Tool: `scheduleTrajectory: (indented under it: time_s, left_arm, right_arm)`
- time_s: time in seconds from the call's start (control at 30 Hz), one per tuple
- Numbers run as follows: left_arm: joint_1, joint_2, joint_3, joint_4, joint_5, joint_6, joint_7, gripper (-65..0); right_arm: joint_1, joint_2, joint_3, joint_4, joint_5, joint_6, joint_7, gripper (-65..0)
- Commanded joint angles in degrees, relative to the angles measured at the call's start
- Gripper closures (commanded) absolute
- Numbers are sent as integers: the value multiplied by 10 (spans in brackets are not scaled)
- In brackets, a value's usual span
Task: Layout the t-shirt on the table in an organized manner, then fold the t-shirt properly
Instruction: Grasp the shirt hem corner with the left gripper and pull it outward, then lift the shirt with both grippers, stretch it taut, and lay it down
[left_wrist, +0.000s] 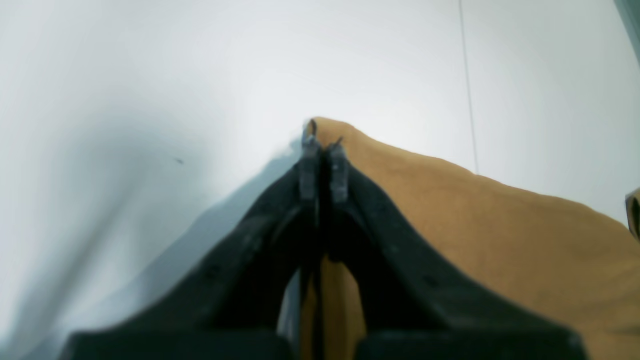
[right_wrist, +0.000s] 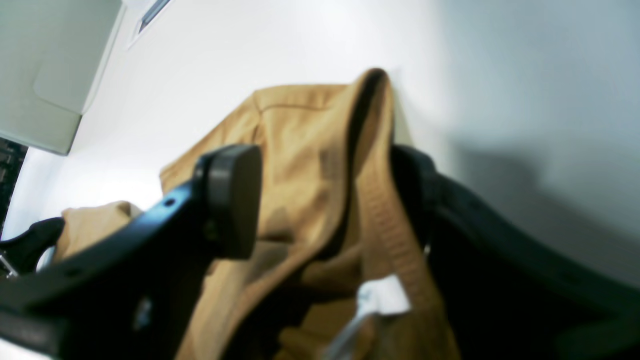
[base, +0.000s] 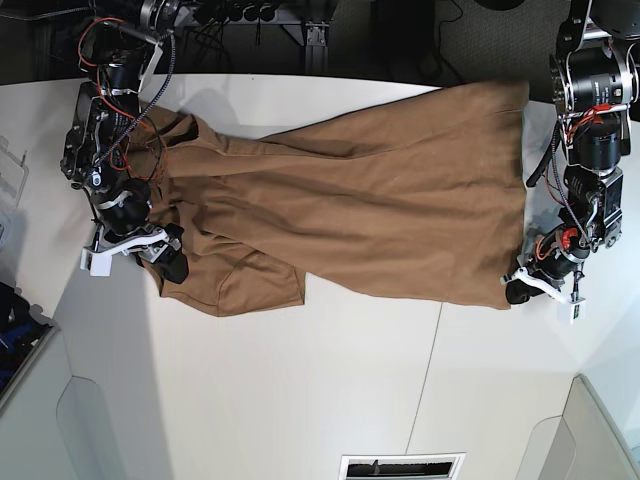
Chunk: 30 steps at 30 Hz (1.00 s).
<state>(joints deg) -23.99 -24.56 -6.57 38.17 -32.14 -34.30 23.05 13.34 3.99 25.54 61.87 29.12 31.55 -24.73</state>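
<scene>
My left gripper (left_wrist: 324, 150) pinches the t-shirt (base: 380, 200) hem corner for pulling flat, while my right gripper (right_wrist: 330, 200), jaws spread, straddles its collar w/o clamping.

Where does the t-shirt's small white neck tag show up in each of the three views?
Left wrist: not in it; only the t-shirt hem corner, pinched in the shut left gripper.
Right wrist: neck tag at lower centre, under the ribbed collar, between the right gripper's open jaws.
Base: cannot make it out; collar end lies at the left.
Shared landmark: the table seam.
</scene>
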Motion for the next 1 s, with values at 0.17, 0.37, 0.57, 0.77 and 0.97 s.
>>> scheduleTrajectory:
  time_s: [0.17, 0.37, 0.57, 0.77, 0.97]
  left_arm:
    - [-6, -9, 2, 2, 12, 3, 21, 0]
    - [-6, -49, 2, 18, -74, -57, 55, 0]
    - [-2, -102, 2, 84, -205, -57, 157, 0]
    - [26, -152, 2, 245, -259, -57, 193, 0]
    - [21, -190, 2, 318, -266, -57, 195, 0]
  right_arm:
    - [6, 1, -1, 3, -9, 9, -12, 0]
    - [4, 1, 0, 50, -8, 9, -19, 0]
    - [4, 2, 0, 162, -6, 9, -74, 0]
    - [-4, 5, 0, 258, -5, 8, -103, 0]
    - [-4, 28, 0, 319, 47, 8, -128, 0]
